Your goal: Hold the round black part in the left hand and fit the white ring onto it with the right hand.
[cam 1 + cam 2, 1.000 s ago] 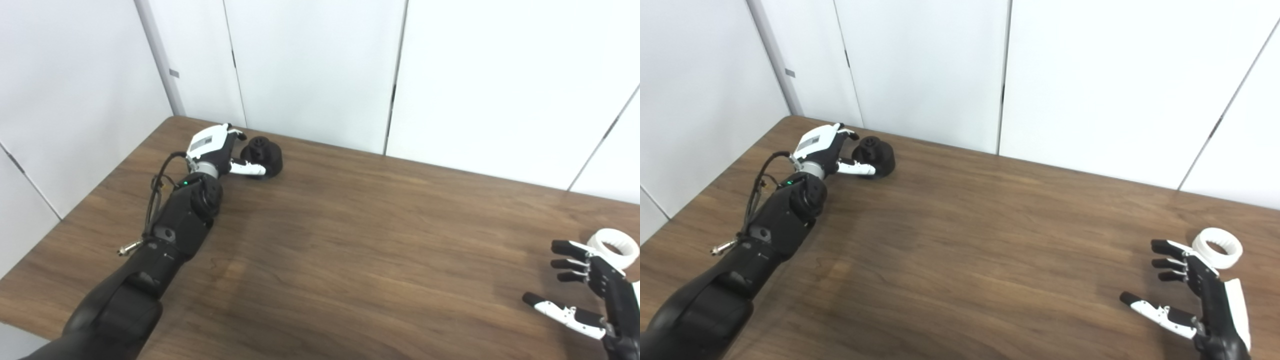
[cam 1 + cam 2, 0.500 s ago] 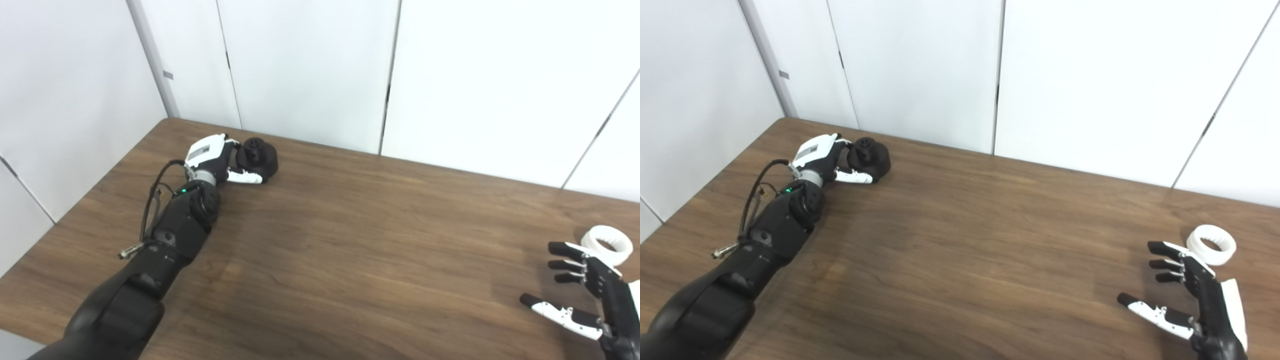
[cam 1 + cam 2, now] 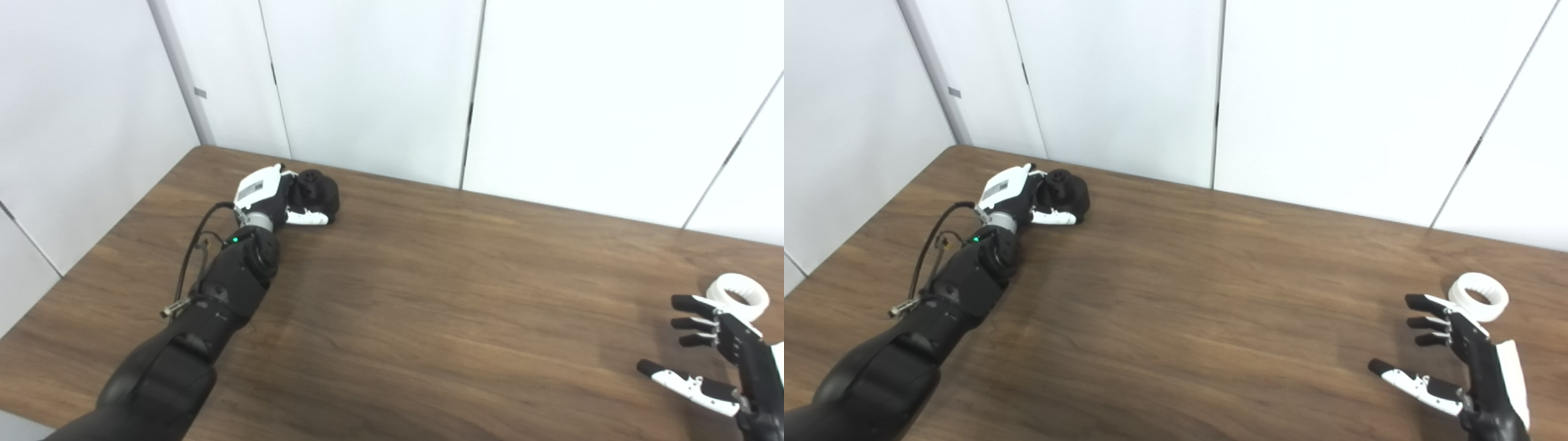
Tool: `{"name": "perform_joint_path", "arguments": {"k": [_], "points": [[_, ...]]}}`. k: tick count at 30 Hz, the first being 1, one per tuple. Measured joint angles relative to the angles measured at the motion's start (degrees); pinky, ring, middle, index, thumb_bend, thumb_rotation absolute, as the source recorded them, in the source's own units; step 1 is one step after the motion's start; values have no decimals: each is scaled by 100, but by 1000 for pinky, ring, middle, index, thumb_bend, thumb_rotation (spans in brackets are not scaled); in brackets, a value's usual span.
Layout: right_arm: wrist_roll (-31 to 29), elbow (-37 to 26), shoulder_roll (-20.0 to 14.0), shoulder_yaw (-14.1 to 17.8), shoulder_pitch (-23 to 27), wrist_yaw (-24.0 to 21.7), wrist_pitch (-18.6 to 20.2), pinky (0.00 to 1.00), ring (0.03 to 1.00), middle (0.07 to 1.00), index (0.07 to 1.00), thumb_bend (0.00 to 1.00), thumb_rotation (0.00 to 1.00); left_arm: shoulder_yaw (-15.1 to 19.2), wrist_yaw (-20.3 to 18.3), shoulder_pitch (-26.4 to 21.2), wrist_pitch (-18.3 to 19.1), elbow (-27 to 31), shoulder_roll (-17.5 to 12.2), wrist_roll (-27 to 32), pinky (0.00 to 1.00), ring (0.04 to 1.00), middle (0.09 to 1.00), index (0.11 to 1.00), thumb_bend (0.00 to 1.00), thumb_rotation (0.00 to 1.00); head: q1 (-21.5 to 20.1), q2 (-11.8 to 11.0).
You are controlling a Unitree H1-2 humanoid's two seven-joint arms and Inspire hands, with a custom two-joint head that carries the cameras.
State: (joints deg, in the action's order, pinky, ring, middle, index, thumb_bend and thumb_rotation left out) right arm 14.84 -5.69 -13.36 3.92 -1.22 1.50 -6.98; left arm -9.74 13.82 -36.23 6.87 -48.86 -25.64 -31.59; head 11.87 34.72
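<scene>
Black round part (image 3: pixel 315 191) sits at the table's far corner, the left hand (image 3: pixel 269 196) wrapped around it. Right hand (image 3: pixel 1464 361) hovers with fingers spread, white ring (image 3: pixel 1478 297) just beyond its knuckles. Grasping step; next, lift part, pinch ring.

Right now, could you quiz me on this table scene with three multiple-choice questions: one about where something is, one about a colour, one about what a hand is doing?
1. Where does the white ring lie?
A. On the table, just beyond the right hand
B. On the round black part
C. Inside the right hand

2. What colour is the table?
A. White
B. Dark brown wood
C. Green

3. What is the left hand doing?
A. Lying flat and empty
B. Holding the ring
C. Wrapped around the black part

Answers: 1 A, the ring sits on bare wood past the knuckles. 2 B, wood grain shows across the top. 3 C, its thumb and fingers close around the part, at the far left corner.
</scene>
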Motion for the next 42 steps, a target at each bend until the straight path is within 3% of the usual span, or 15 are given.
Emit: {"name": "perform_joint_path", "arguments": {"k": [9,13,14,16,23,32,34,42], "points": [[-4,-42,-79,24,-13,-57,80,547,655,741,707,727,65,174,590,-17,-653,-263,203,322,849,921,887,619,978,239,0,53],[-2,-42,-98,23,-13,-64,80,534,648,738,707,724,60,240,799,-30,-999,-339,221,449,880,916,863,549,927,179,9,62],[-5,-40,-106,23,-13,-67,80,537,649,738,707,724,54,252,848,-35,-1047,-372,221,463,902,915,857,512,689,115,9,62],[-13,-40,-117,25,-13,-72,79,539,647,735,705,725,54,267,911,-43,-1143,-462,220,485,906,910,851,490,559,79,17,62],[-26,-30,-118,24,-12,-83,77,537,638,730,703,719,48,333,1040,-28,-1294,-513,224,620,960,922,849,480,525,63,18,88],[-49,-37,-153,27,-12,-125,78,536,647,735,701,715,51,196,505,198,-1490,-302,201,734,873,931,878,482,525,63,26,105],[-47,-41,-160,28,-9,-127,79,535,647,735,702,714,52,172,281,249,-1571,-148,155,762,936,958,898,484,525,62,26,105],[-40,-43,-159,19,3,-147,88,539,645,735,702,715,59,64,-325,523,-1934,299,120,896,979,992,908,485,524,64,26,141]]}}
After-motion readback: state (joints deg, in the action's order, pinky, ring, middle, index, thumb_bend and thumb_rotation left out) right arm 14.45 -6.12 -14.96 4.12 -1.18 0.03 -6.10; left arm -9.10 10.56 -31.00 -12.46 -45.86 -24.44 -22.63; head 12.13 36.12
